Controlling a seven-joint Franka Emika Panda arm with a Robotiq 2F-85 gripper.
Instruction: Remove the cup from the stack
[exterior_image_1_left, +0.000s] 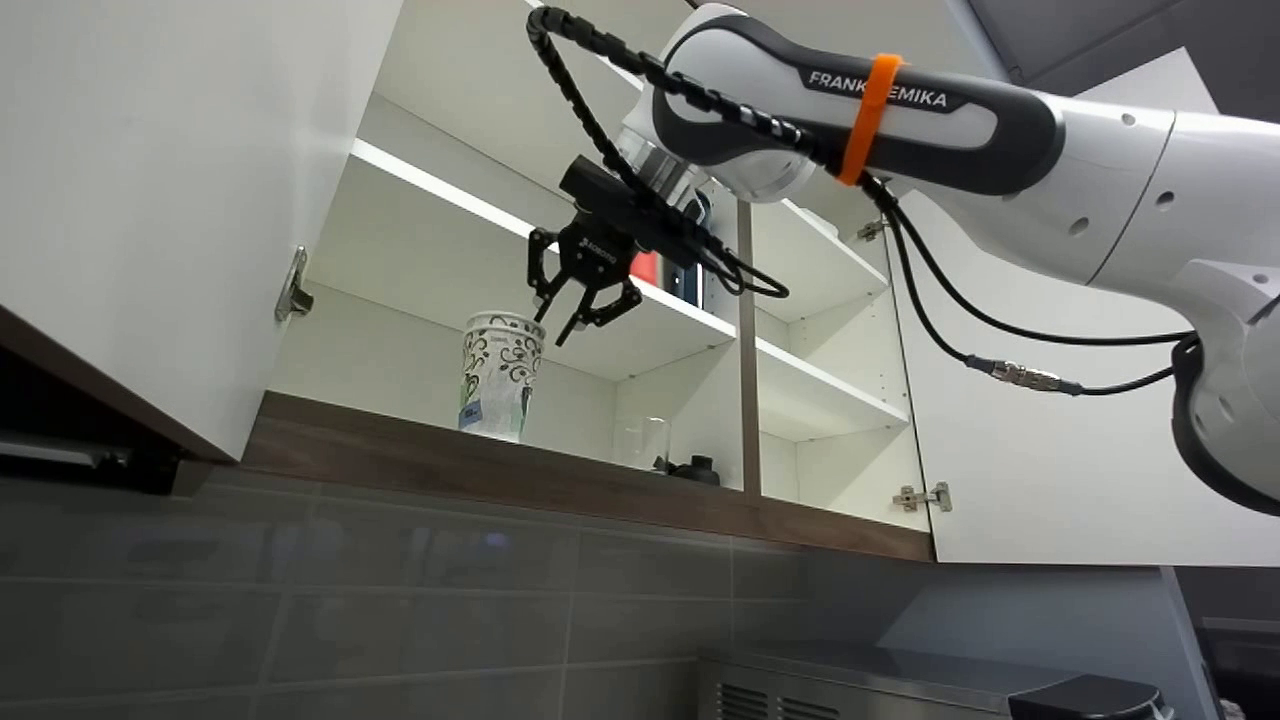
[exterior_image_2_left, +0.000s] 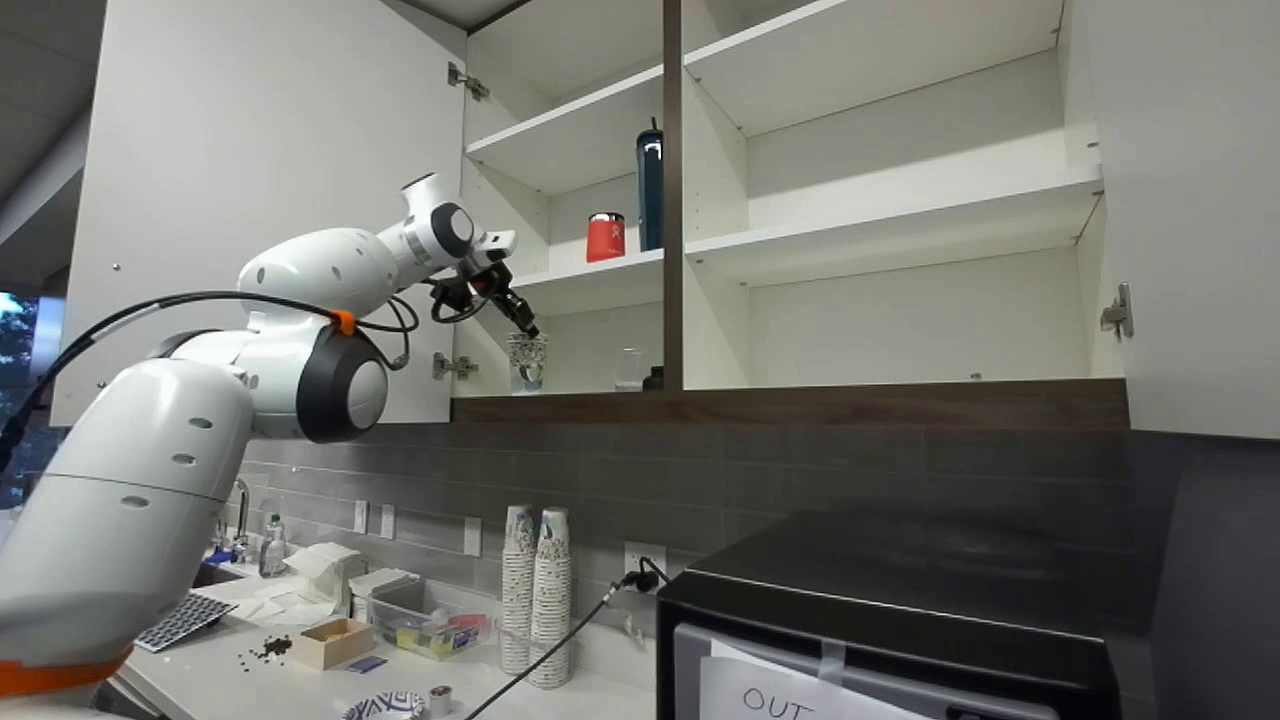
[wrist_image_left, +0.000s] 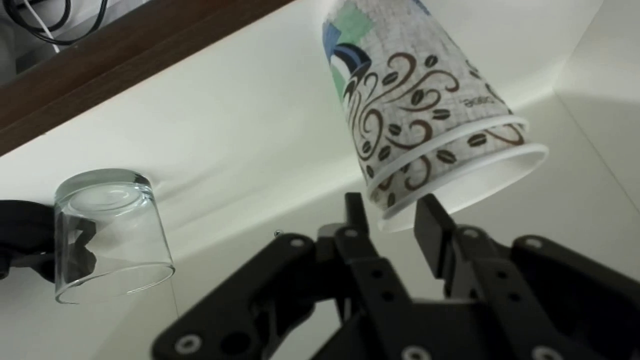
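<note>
The stack of two nested white, dark-patterned paper cups (exterior_image_1_left: 497, 380) stands upright near the front edge of the lower shelf; it also shows in an exterior view (exterior_image_2_left: 527, 365). In the wrist view the picture stands upside down: the outer cup (wrist_image_left: 410, 95) and a narrow band of the inner cup (wrist_image_left: 446, 156) show with two separate rims. My gripper (exterior_image_1_left: 551, 328) is tilted down at the rim; it shows in the wrist view (wrist_image_left: 391, 212) partly open. One finger is outside the rim, the other overlaps the mouth. Nothing is gripped; I cannot tell whether the fingers touch the rim.
A clear glass (wrist_image_left: 112, 235) stands beside the stack, with a black object (exterior_image_1_left: 697, 470) behind it. A red cup (exterior_image_2_left: 605, 237) and a tall dark bottle (exterior_image_2_left: 650, 190) stand on the shelf above. The cabinet door (exterior_image_1_left: 180, 180) stands open beside the stack.
</note>
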